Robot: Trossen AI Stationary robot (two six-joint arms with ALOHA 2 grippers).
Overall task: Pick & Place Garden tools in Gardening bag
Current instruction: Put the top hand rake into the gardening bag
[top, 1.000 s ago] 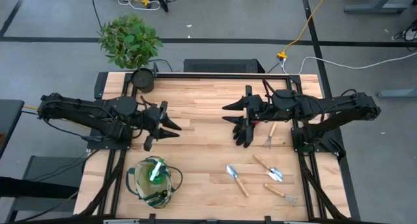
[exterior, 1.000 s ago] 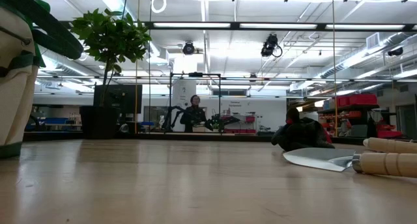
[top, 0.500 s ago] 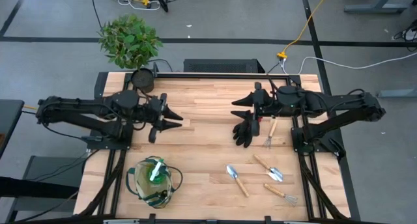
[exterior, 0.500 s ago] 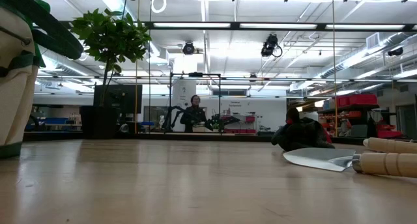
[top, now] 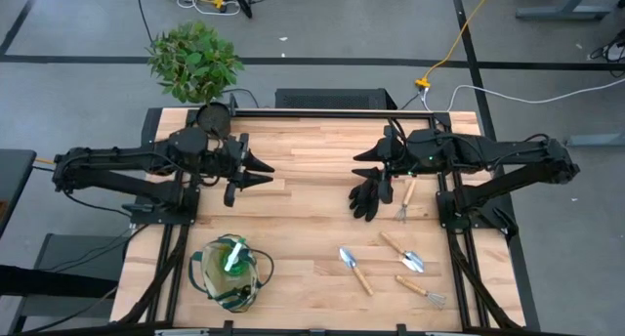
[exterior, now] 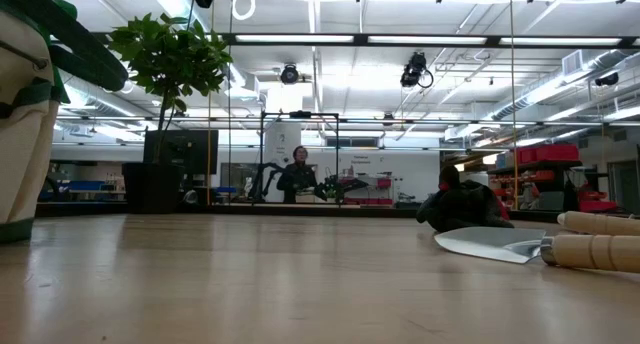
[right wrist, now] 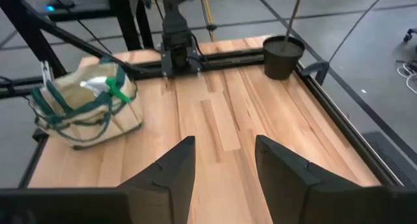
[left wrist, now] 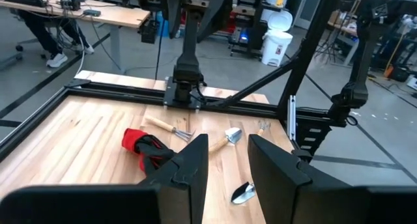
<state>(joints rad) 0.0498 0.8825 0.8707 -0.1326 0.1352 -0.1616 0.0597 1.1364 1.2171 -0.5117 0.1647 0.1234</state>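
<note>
Both tools, left (top: 262,173) and right (top: 363,163), parted and empty above bare mid-table (top: 308,194), glove (top: 369,195) beside the right.

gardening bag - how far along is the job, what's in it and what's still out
So far: the gardening bag holds only the green spray bottle. In hand: nothing; the left gripper and right gripper hover open and empty above the table. Left: the black glove, two trowels and two hand forks lie on the wood.

Four hand tools (top: 402,252), one glove (top: 369,195), one bag (top: 230,271).
</note>
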